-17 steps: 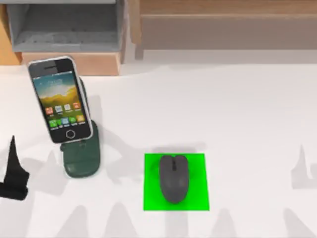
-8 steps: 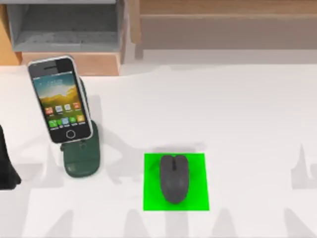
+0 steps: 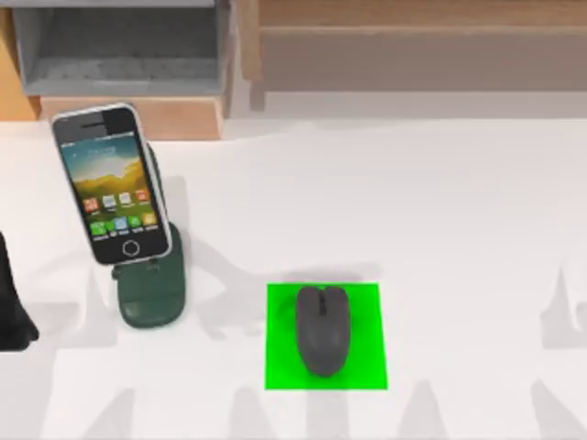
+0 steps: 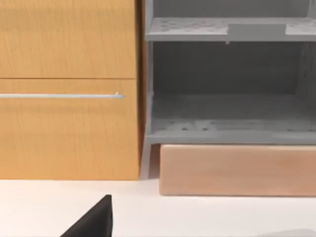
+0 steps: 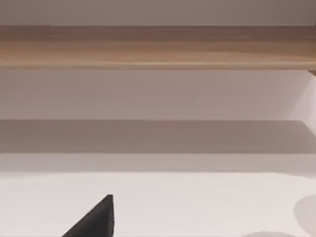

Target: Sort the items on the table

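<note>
A silver-edged black smartphone (image 3: 110, 183) with a colourful icon screen leans upright on a dark green stand (image 3: 151, 293) at the left of the white table (image 3: 459, 211). At the front middle, a dark grey mouse (image 3: 323, 328) lies on a bright green square (image 3: 367, 367). My left gripper (image 3: 11, 312) is a dark shape at the table's left edge, well apart from the phone; a black part of it (image 4: 94, 222) shows in its wrist view. A black part of my right gripper (image 5: 94, 222) hangs over bare tabletop, facing the back shelf.
A grey open shelf unit (image 3: 128, 46) with a wooden base (image 3: 138, 117) stands at the back left. A long wooden shelf (image 3: 413, 46) runs along the back right. The left wrist view faces a wooden cabinet front (image 4: 69, 89) beside the grey shelf (image 4: 227, 113).
My left gripper drew back toward the table's left edge during the first half second and has held still since. Phone, stand and mouse have not moved.
</note>
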Controlling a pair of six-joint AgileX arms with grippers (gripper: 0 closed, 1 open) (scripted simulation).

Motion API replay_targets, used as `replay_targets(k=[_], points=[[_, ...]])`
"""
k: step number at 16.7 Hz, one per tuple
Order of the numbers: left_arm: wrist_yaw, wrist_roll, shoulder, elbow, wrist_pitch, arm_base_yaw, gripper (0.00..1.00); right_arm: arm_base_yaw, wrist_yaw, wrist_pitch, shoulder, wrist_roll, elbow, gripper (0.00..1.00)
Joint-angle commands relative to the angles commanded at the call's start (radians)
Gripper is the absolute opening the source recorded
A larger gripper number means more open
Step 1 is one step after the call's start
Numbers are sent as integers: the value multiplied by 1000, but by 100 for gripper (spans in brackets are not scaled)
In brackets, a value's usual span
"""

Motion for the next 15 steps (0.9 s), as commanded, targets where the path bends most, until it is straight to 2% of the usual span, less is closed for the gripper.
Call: replay_targets(k=[6,15], points=[[0,0,0,0,0,0,100,-184,-121,225,336,-10,-22,100],[0,0,0,0,0,0,100,-524,-382,848,1264,-20,79,100]])
